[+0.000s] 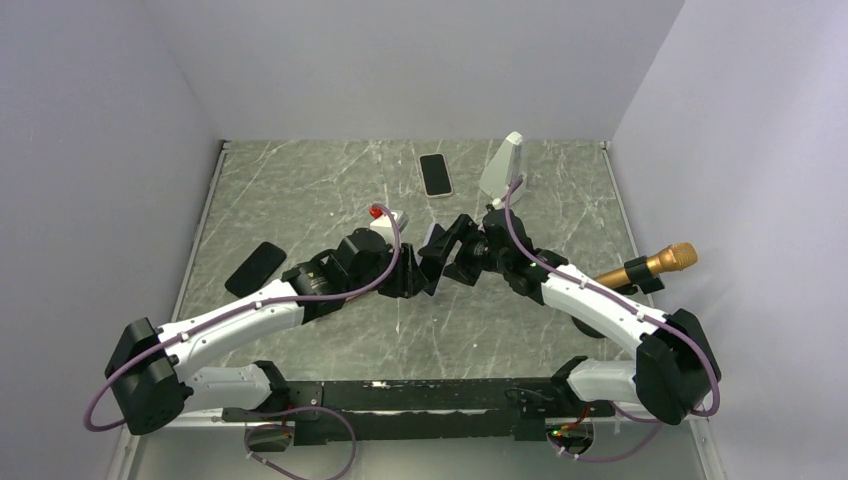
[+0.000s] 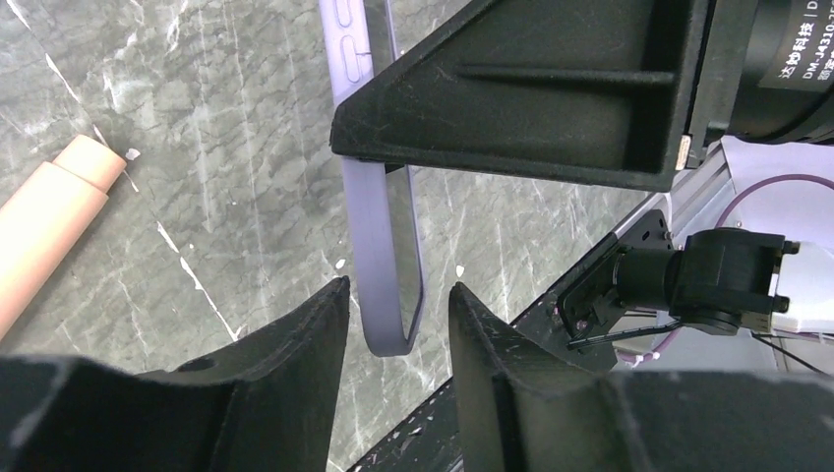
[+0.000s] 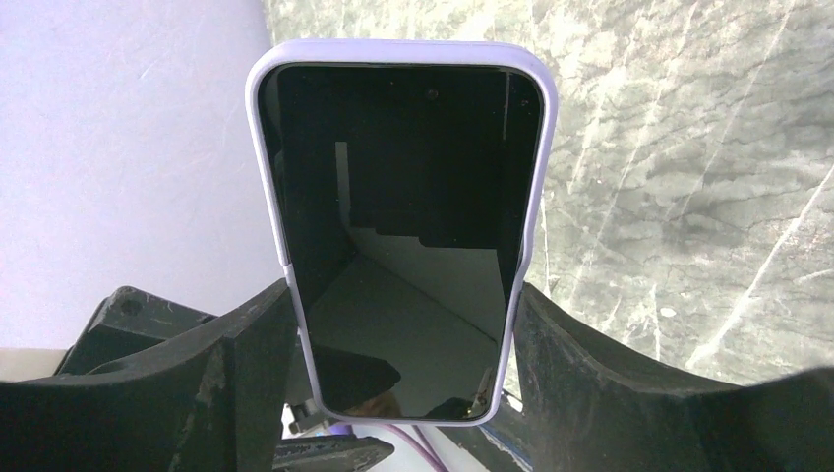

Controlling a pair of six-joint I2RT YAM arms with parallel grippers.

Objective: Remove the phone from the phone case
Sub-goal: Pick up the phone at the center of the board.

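A black-screened phone (image 3: 403,197) sits in a lilac case (image 3: 268,167). My right gripper (image 3: 403,295) is shut on the case's two long sides and holds it in the air above the table. In the left wrist view the case (image 2: 374,226) shows edge-on, its lower end hanging between my left gripper's (image 2: 398,287) open fingers with a gap on each side. In the top view the left gripper (image 1: 408,275) and right gripper (image 1: 445,255) meet at mid-table, and the cased phone is mostly hidden between them.
A second phone (image 1: 435,174) and a white wedge-shaped stand (image 1: 502,165) lie at the back. A black flat case (image 1: 255,268) lies at the left, a gold microphone (image 1: 650,266) at the right, and a white box with a red button (image 1: 385,218) near the left wrist.
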